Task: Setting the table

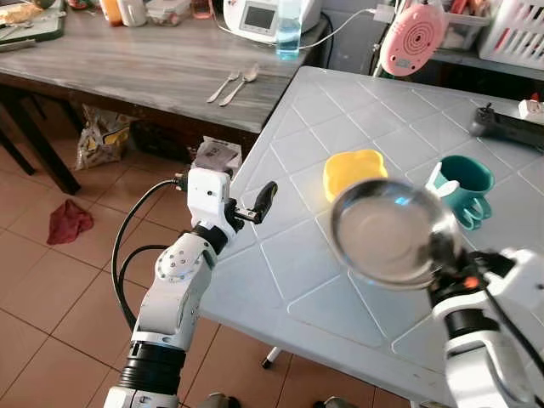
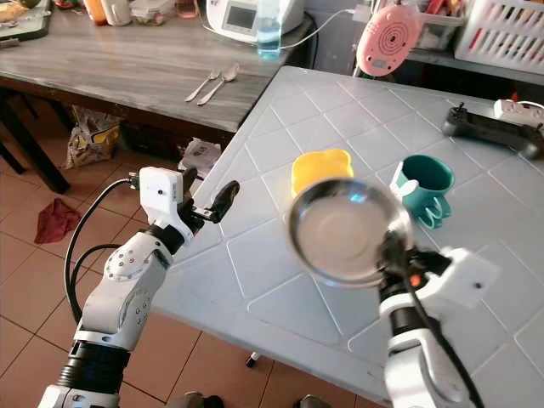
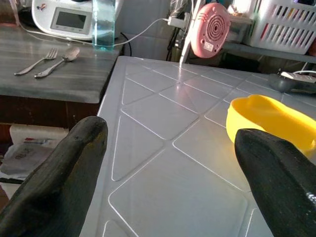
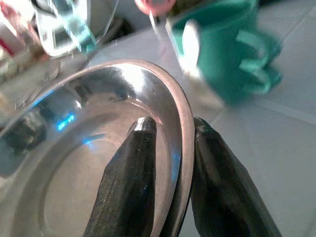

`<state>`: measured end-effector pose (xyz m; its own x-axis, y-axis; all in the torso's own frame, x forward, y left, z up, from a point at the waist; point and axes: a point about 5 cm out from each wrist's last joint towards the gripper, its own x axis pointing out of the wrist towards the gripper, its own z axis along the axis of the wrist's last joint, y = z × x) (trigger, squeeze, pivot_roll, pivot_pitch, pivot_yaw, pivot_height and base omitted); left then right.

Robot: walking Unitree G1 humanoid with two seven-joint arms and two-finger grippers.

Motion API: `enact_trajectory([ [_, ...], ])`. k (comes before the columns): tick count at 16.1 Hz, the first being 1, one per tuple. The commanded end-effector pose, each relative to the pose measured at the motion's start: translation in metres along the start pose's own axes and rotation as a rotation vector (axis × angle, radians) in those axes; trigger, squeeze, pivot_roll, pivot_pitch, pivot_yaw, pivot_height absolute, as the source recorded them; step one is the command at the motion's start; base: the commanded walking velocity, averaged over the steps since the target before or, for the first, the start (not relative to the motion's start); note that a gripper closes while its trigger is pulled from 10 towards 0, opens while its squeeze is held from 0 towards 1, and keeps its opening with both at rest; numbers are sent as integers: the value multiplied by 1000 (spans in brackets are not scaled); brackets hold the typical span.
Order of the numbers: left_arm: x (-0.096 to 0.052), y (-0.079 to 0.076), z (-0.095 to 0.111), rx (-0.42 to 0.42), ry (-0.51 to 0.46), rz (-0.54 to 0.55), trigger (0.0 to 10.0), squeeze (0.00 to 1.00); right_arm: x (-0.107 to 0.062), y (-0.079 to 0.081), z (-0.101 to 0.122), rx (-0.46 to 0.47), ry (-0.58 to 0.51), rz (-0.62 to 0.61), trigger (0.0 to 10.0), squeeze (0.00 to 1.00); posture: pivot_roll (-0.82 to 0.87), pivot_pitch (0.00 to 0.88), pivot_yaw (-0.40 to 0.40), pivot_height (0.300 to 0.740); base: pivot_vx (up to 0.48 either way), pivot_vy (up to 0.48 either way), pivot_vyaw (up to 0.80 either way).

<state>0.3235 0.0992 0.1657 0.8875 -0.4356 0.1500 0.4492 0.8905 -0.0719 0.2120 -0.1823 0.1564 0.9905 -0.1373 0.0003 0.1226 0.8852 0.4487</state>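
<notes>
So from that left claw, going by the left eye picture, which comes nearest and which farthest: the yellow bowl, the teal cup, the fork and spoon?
From the left claw, open at the white table's near left edge:
1. Yellow bowl, on the white table just beyond it.
2. Fork and spoon, lying together on the wooden table behind.
3. Teal cup, past the bowl, toward the right side.

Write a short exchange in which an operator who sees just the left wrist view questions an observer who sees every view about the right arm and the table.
Operator: My left pincer is open, facing a yellow bowl. What is the right arm doing?
Observer: The right pincer is shut on the rim of a steel plate, held over the white table.
Operator: Is anything next to the bowl?
Observer: A teal mug stands on the table to the bowl's right.
</notes>
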Motion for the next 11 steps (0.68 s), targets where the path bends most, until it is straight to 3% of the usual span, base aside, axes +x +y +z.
enact_trajectory([
  [1,0,-2,-4,8,19,-12,10000,0,-3,-3,-19,-1,102,-49,10000,0,-11,119,-7,714,0,0,0],
  [3,-1,-2,-5,7,25,-16,10000,0,-4,-2,-21,33,108,-52,10000,0,-10,121,-7,714,0,0,0],
  [8,-3,-3,-9,4,46,-27,10000,0,-5,-10,-26,-2,171,-118,10000,0,-14,124,-7,714,0,0,0],
  [9,-4,-5,-11,-3,62,-47,10000,0,-5,-13,-28,1,181,-139,10000,86,-16,126,-8,714,0,0,0],
  [10,-5,-6,-13,-9,70,-60,10000,0,-5,-14,-28,5,186,-148,10000,86,-16,126,-8,714,0,0,0],
  [11,-10,-12,-17,-47,111,-156,10000,0,-5,-16,-28,-5,193,-165,10000,1000,-16,128,-10,714,0,0,0],
])
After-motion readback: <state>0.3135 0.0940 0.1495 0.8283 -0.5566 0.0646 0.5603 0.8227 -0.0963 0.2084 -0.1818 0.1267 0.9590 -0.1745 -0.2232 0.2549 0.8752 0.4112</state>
